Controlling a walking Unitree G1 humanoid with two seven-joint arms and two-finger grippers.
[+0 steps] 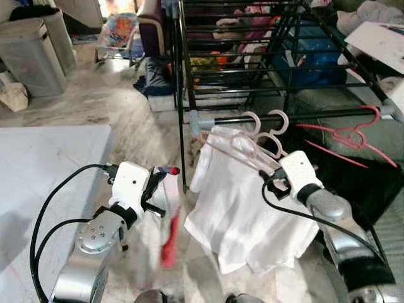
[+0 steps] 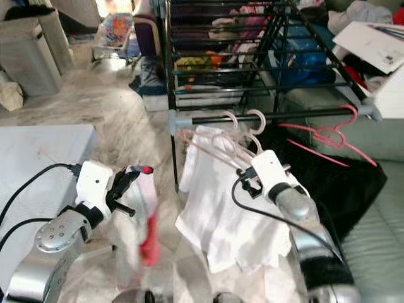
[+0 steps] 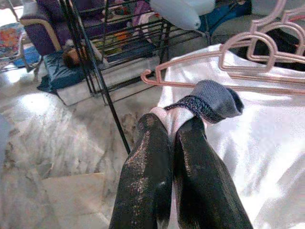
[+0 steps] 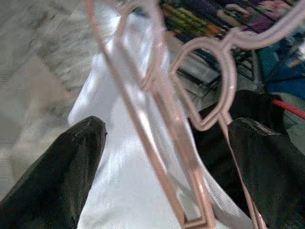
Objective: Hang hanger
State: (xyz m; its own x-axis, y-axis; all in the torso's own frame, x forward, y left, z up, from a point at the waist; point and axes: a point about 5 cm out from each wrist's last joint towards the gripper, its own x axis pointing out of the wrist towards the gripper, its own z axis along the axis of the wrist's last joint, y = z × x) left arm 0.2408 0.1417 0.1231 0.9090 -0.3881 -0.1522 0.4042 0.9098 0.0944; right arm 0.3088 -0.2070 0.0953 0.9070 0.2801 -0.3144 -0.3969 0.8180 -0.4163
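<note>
Straight ahead stands a black drying rack (image 1: pixel 252 69), its near rail (image 1: pixel 297 115) running left to right. From that rail hang 2 pale pink hangers (image 1: pixel 259 136) carrying a white shirt (image 1: pixel 240 214), with a red hanger (image 1: pixel 344 136) further right on the same rail. On the right, the right arm reaches up and forward, bent at the elbow; the right gripper (image 4: pixel 162 143) has its 2 fingers (image 4: pixel 62 162) spread wide around the pink hanger wires, not clamped. On the left, the left arm angles forward and right, and the left gripper (image 3: pixel 178 143) is clenched on a white, grey and red cloth just left of the shirt.
</note>
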